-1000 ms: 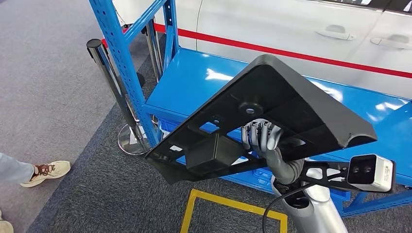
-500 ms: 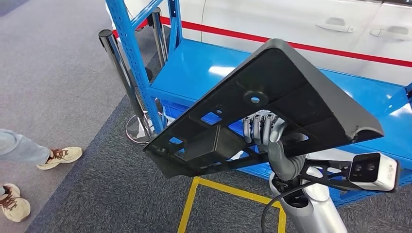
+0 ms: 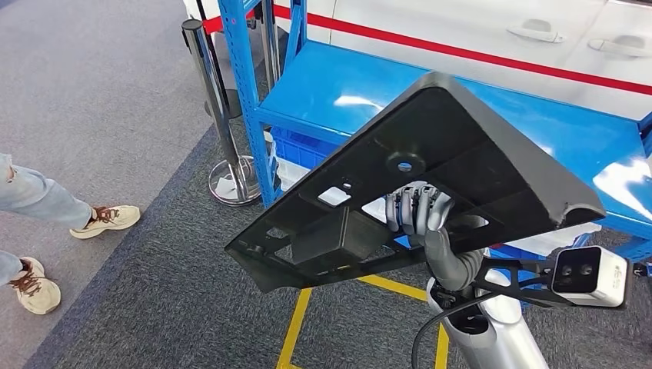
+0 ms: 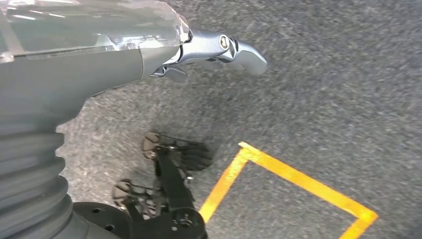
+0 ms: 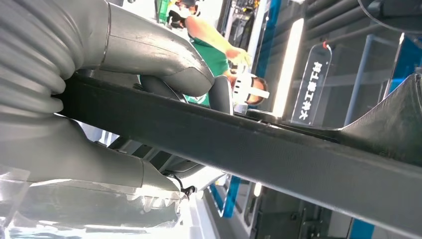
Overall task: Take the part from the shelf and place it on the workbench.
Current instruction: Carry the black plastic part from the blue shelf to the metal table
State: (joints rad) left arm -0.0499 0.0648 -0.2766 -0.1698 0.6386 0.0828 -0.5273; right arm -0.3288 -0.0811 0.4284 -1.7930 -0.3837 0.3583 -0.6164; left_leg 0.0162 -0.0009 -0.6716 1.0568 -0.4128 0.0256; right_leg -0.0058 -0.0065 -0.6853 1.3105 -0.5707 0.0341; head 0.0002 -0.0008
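No legible writing on part point(image 3: 430, 184), gripped by right robot hand point(image 3: 419, 215) at its underside rim, held tilted above carpet in front of blue shelf point(image 3: 369, 84); left robot hand point(image 4: 149, 55) holding nothing, fingers apart.

Over on the left, a person's legs in light jeans point(image 3: 34, 201) and tan sneakers point(image 3: 106, 219) stand on the grey carpet point(image 3: 115, 115). A darker grey carpet strip point(image 3: 169, 307) runs alongside, with yellow floor tape point(image 3: 296, 327) marking a box near the bottom; that same yellow tape point(image 4: 298, 181) shows on the carpet in the left wrist view. A chrome barrier post point(image 3: 219, 123) on a round base stands just left of the blue rack upright. Far behind, a white car door point(image 3: 477, 31) with a red stripe point(image 3: 461, 52) and two handles point(image 3: 534, 32). In the right wrist view, a person in a green shirt point(image 5: 211, 52) stands blurred in the background, beside a long light strip point(image 5: 287, 64) and a sign with characters point(image 5: 311, 89).
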